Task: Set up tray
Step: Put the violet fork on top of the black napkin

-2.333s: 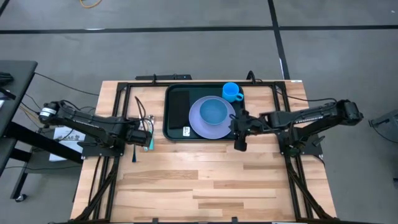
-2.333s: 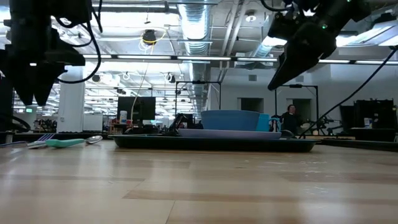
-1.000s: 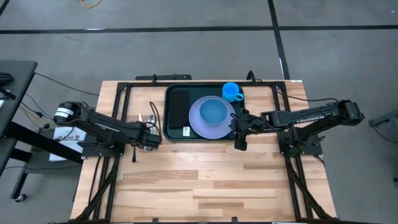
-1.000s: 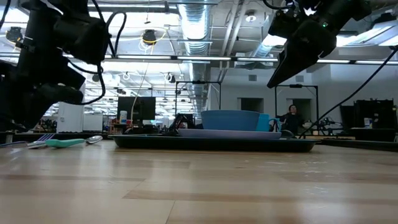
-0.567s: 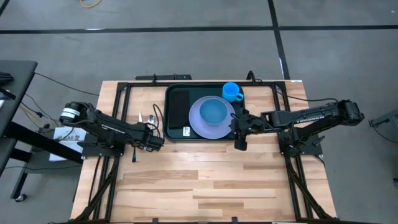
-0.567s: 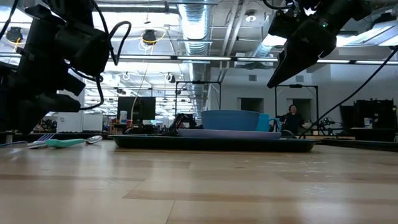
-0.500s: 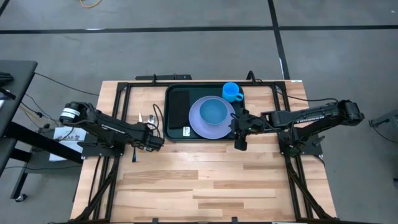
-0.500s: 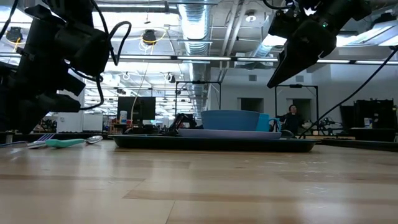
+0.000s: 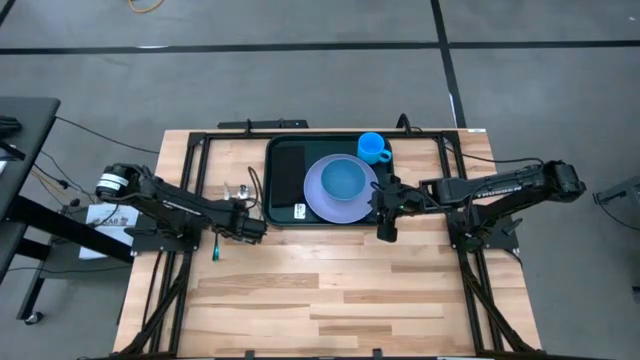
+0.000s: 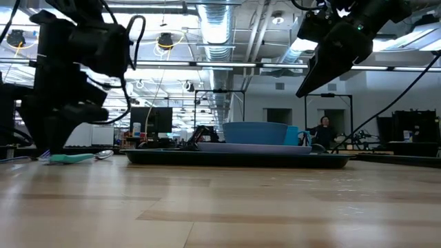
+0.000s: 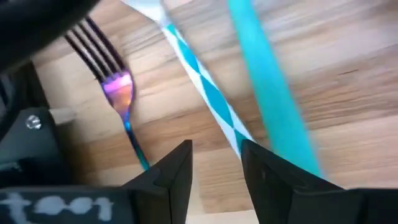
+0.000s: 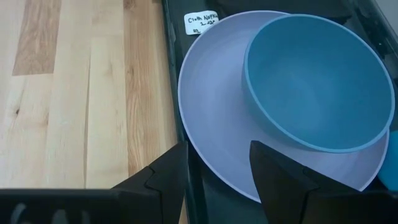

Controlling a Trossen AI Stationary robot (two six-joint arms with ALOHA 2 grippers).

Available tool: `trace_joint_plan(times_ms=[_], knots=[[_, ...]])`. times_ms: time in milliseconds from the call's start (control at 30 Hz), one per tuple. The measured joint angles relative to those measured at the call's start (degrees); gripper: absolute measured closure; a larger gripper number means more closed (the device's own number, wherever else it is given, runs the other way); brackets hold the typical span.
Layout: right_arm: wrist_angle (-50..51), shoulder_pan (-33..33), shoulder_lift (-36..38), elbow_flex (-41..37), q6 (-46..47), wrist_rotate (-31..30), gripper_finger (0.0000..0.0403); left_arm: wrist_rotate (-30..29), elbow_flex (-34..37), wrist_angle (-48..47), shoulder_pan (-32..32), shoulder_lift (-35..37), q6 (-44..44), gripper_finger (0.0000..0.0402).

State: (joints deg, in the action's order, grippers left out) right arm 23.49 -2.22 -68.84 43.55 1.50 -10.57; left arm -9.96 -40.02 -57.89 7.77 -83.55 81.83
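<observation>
The tray (image 9: 275, 205) lies at the tabletop's far middle, likely stiff, light plastic, best gripped by its raised rim. The right pincer (image 9: 385, 233) hovers apart beside it; the left pincer (image 11: 214, 165), apart, hangs over cutlery (image 11: 121, 99).

- Grey floor (image 9: 300, 70) — crossed by dark lines.
- Ceiling ducts (image 10: 213, 27) and bright lights overhead.
- Black side table (image 9: 20, 130) beside the workbench.

Left arm reaching inward low over the table, left gripper (image 11: 214, 158) hanging with fingers parted and nothing between them, right arm extending inward, right gripper (image 12: 214, 163) hovering, fingers spread, empty
</observation>
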Motion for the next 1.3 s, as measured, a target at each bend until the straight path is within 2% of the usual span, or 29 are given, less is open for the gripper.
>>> trace_joint_plan(times_ms=[533,833,1300], knots=[[0.0,0.0,0.0,0.0,0.0,0.0,0.0239,0.4,0.1,-7.1,0.0,-0.1,-0.2,0.0274],[0.0,0.0,0.0,0.0,0.0,0.0,0.0239,4.4,5.1,-3.6,0.0,-0.1,0.2,0.0274],[-0.1,0.0,0.0,0.0,0.0,0.0,0.0239,3.8,5.8,-0.4,-1.5,0.2,-2.6,0.0274]])
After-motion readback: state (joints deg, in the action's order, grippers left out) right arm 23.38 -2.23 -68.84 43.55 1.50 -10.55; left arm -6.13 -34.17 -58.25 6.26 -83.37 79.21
